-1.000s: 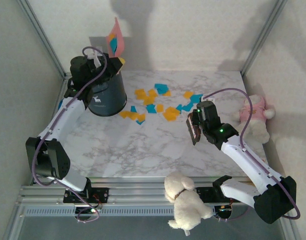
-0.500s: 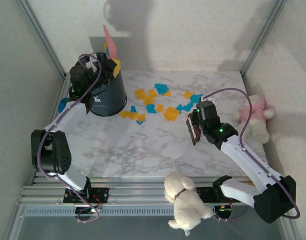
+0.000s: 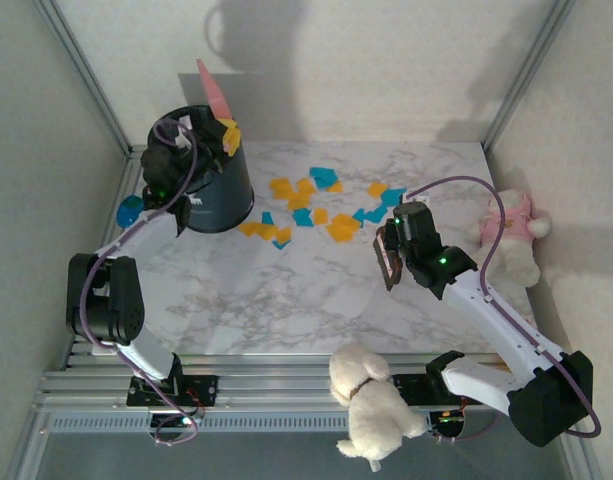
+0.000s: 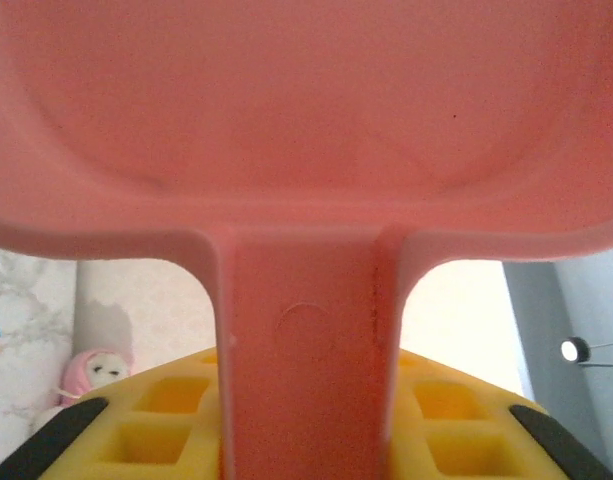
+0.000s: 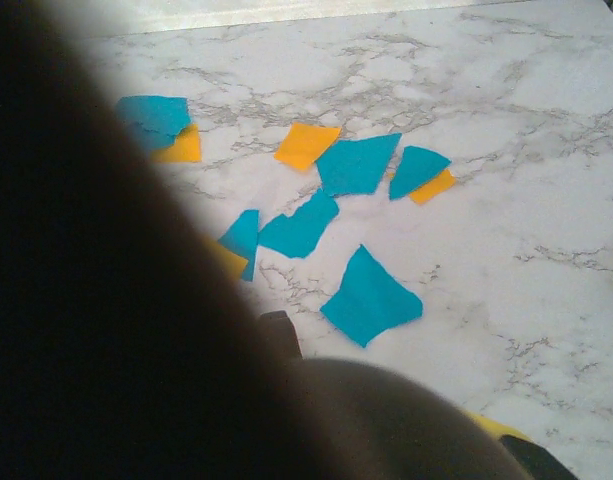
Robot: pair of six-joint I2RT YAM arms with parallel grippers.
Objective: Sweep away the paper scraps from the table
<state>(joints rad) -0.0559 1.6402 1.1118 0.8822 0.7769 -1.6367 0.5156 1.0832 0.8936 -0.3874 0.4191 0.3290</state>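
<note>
Several orange and teal paper scraps point(image 3: 304, 205) lie scattered across the far middle of the marble table point(image 3: 286, 290). At the far left my left gripper point(image 3: 218, 128) is shut on the handle of the pink dustpan point(image 3: 212, 88), which stands edge-on above a dark bin point(image 3: 214, 195). In the left wrist view the dustpan point(image 4: 306, 120) fills the top and its handle runs down between my yellow pads point(image 4: 156, 420). Just right of the scraps, my right gripper point(image 3: 390, 258) is shut on a dark brown brush point(image 5: 136, 330). Teal scraps point(image 5: 370, 298) lie on the marble just past the brush.
A small blue-green round toy point(image 3: 129, 210) lies left of the bin. A pink-and-white plush point(image 3: 511, 235) sits at the right edge. A white plush dog point(image 3: 371, 400) rests on the near metal rail point(image 3: 256, 385). Bare marble lies between the scraps and the rail.
My left arm has drawn in toward the far-left corner, and the dustpan has turned from tilted with scraps on it to upright and edge-on over the bin. The right arm has stayed still.
</note>
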